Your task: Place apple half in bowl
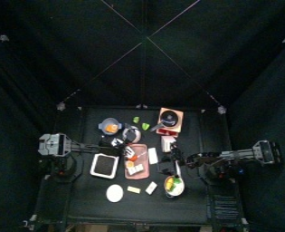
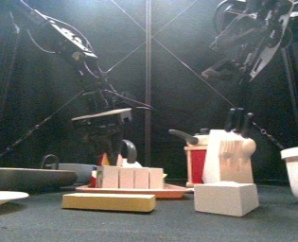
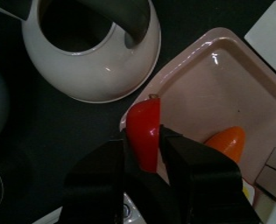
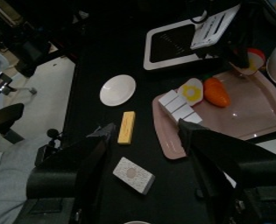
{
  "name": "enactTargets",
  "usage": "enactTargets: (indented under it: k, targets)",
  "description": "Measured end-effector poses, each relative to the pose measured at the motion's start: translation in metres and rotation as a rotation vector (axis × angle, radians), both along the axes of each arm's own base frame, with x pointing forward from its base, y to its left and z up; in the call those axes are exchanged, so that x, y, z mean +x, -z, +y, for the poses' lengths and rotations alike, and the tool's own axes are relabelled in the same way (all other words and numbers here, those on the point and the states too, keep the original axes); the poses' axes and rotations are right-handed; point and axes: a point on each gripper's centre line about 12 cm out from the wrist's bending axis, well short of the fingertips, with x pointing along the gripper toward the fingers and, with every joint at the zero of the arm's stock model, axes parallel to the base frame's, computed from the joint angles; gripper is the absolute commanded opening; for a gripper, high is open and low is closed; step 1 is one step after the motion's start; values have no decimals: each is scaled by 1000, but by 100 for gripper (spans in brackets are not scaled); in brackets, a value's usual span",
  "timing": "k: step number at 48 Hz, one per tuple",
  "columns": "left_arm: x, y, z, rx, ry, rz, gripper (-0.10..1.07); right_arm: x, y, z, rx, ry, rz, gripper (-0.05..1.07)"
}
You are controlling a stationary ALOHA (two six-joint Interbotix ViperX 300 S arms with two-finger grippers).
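My left gripper (image 3: 146,162) is shut on the apple half (image 3: 145,129), a red wedge held between its jaws at the rim of the pink tray (image 3: 228,74). A white kettle (image 3: 93,74) with a dark inside sits just beyond the apple half. In the top view the left gripper (image 1: 135,141) reaches to mid-table beside this kettle (image 1: 132,134). My right gripper (image 4: 152,175) is open and empty, hanging above the table's front right part (image 1: 181,165). Its view shows the pink tray (image 4: 245,114).
The tray holds an orange piece (image 4: 217,92), an egg half (image 4: 190,90) and white slices (image 2: 126,177). Around it are a white-rimmed black square dish (image 1: 105,164), a white plate (image 4: 117,89), a yellow block (image 4: 127,126), a white block (image 4: 133,173) and a knife block (image 2: 220,156).
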Motion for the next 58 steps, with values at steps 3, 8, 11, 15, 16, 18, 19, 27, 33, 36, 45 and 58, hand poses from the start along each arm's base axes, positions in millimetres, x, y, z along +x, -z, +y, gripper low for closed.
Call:
enactTargets:
  k: [3, 8, 11, 15, 16, 18, 19, 27, 33, 36, 45, 58]
  targets:
    - [0, 0, 0, 3, 1, 2, 61, 0, 0, 0, 0, 0, 0, 91]
    - [-3, -4, 1, 12, -8, 16, 61, -1, 2, 0, 0, 0, 5, 91]
    - [-8, -10, 3, 29, -18, 28, 61, -1, 2, 0, 0, 0, 6, 91]
    - [-18, -21, 7, 66, -37, 54, 61, -1, 2, 0, -1, -1, 6, 91]
    - [-20, -24, 9, 76, -40, 61, 61, -1, 2, 0, 1, -1, 5, 91]
    - [-27, -30, 12, 104, -53, 80, 61, -1, 2, 0, 0, 0, 6, 91]
    - [-31, -33, 14, 118, -60, 91, 61, -1, 2, 0, -1, -1, 6, 91]
    - [-55, -55, 24, 184, -117, 88, 63, -1, 2, 0, 3, 0, 5, 91]
    - [-74, -59, 42, 228, -192, 73, 65, -1, 2, 0, 1, 1, 6, 91]
    - [-83, -58, 53, 261, -219, 79, 67, -1, 3, 0, 1, 1, 8, 91]
    - [-117, -46, 79, 327, -256, 135, 78, -2, 3, 0, 2, 0, 8, 91]
    - [-128, -32, 99, 265, -251, 35, 94, -2, 4, 0, 3, 1, 11, 91]
